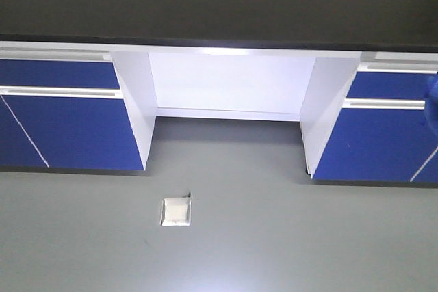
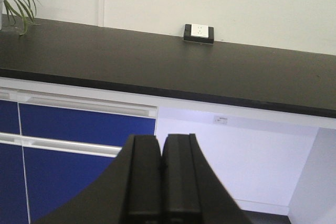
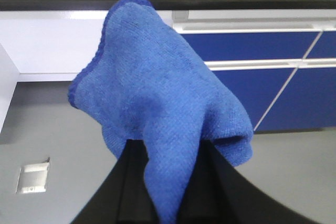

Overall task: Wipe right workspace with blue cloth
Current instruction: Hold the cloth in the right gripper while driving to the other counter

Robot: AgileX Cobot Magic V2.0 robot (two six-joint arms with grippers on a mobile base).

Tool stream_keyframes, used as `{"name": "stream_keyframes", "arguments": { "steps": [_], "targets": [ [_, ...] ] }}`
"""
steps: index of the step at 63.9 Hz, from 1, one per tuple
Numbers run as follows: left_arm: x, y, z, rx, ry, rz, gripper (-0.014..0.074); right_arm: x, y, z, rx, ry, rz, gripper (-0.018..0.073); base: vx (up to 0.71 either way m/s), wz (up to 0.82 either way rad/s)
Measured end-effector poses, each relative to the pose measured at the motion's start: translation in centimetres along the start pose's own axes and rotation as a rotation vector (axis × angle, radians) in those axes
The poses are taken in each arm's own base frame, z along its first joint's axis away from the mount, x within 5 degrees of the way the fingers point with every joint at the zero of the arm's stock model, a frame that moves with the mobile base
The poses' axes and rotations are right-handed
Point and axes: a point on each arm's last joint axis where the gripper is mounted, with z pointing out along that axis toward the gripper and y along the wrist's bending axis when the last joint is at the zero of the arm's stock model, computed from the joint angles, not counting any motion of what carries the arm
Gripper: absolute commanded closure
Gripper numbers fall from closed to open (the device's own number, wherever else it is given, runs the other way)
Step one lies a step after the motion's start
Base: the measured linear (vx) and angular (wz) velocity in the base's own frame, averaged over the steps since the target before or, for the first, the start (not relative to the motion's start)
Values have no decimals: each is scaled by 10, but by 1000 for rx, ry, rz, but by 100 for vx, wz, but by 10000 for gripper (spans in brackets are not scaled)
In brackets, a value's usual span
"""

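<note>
We see the left gripper (image 2: 161, 141) up close, and it is all black. It has two fingers (image 2: 144, 177) shaped like flat, straight blocks with square tops. A thin dark line runs between them. Lower down, the black body spreads out to both sides in smooth curves, like a bell. The skin looks dull, not shiny. The right gripper (image 3: 167, 153) is black too. We see only parts of its fingers (image 3: 134, 182), and the same wide, sloping shape below them.
</note>
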Motion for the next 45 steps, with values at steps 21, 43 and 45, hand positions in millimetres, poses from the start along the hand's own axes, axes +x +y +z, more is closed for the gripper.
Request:
{"name": "stream_keyframes", "arguments": {
  "steps": [21, 43, 45],
  "targets": [
    [0, 0, 0, 0, 0, 0, 602, 0, 0, 0, 0, 0, 0, 567, 35, 3],
    [0, 0, 0, 0, 0, 0, 602, 0, 0, 0, 0, 0, 0, 567, 36, -3],
    [0, 0, 0, 0, 0, 0, 602, 0, 0, 0, 0, 0, 0, 567, 35, -5]
  ]
}}
